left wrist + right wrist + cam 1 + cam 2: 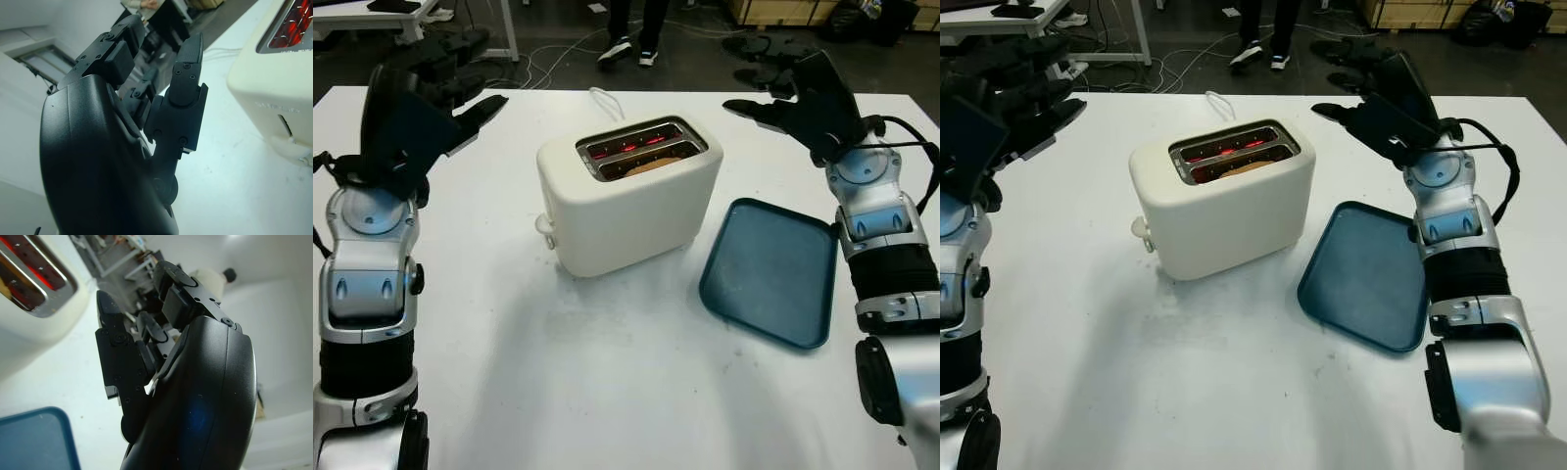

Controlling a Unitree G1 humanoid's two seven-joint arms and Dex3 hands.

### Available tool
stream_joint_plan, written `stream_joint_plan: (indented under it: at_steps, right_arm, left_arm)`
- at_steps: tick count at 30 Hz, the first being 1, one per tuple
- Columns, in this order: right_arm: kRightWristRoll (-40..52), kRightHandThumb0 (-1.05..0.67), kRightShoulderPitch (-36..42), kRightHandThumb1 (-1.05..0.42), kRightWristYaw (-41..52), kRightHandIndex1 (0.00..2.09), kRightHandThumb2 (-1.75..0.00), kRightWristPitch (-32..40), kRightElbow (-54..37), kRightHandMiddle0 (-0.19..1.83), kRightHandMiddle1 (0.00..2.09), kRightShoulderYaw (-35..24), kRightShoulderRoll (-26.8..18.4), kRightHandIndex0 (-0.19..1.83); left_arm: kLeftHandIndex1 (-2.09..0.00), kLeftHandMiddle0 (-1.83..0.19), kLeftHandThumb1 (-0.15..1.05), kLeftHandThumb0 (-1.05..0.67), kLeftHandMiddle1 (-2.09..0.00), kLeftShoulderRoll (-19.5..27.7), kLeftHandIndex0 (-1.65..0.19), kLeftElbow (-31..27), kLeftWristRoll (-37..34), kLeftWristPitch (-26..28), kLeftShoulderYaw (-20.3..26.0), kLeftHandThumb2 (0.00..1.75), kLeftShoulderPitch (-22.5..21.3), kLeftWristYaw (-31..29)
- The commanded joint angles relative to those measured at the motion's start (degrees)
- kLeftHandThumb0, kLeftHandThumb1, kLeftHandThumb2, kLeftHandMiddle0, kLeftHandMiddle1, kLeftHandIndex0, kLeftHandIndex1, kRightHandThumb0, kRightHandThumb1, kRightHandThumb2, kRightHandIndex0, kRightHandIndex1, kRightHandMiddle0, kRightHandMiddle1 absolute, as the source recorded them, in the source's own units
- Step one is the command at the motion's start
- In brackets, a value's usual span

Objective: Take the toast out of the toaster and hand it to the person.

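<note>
You've got the cream toaster point(628, 194) sitting mid-desk, slightly angled, lever knob on its near-left end. Both slots glow red inside; the toast point(648, 165) is down in the nearer slot, just its brown top edge showing w/ the rest hidden. A white cord point(605, 102) runs off behind the toaster toward the far edge of the white desk point(607, 392).

Your left hand point(431, 93) is up over the far-left part of the desk, well apart from the toaster, open, holding nothing. Your right hand point(793, 98) hovers over the far-right side, above and beyond the tray, also open w/ nothing in it, not touching the toaster.

The blue tray point(773, 269) lies flat, just right of the toaster, near your right forearm.

A person's legs and shoes point(628, 44) show on the floor past the far edge of the desk.
</note>
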Motion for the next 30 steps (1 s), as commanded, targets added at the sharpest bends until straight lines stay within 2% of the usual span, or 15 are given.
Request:
stream_joint_plan:
  at_steps: [1,10,30]
  right_arm:
    - [-0.39,-0.29,-0.5,-0.88,-0.68,0.03,0.0,-0.06,0.6,0.62,0.01,0.14,0.19,0.68]
    - [-2.17,-0.35,0.6,-0.89,-0.5,0.04,0.0,-0.99,0.57,0.63,0.01,0.87,-0.96,0.71]
    - [-1.54,-0.3,2.67,-0.91,-0.2,0.02,-0.01,-1.18,-1.17,0.62,0.0,-0.12,-1.45,0.69]
  left_arm:
    - [-0.05,-0.65,0.92,-0.43,-0.14,-0.12,-0.63,0.43,0.48,-1.28,-0.46,0.02,-0.35,0.15]
    - [-0.05,-0.63,0.92,-0.42,-0.17,-0.67,-0.63,-0.5,1.35,0.98,-2.0,0.02,0.08,0.18]
    - [-0.04,-0.52,0.92,-0.42,-0.27,-2.74,-0.59,-3.96,0.74,3.69,-1.99,0.06,1.45,0.13]
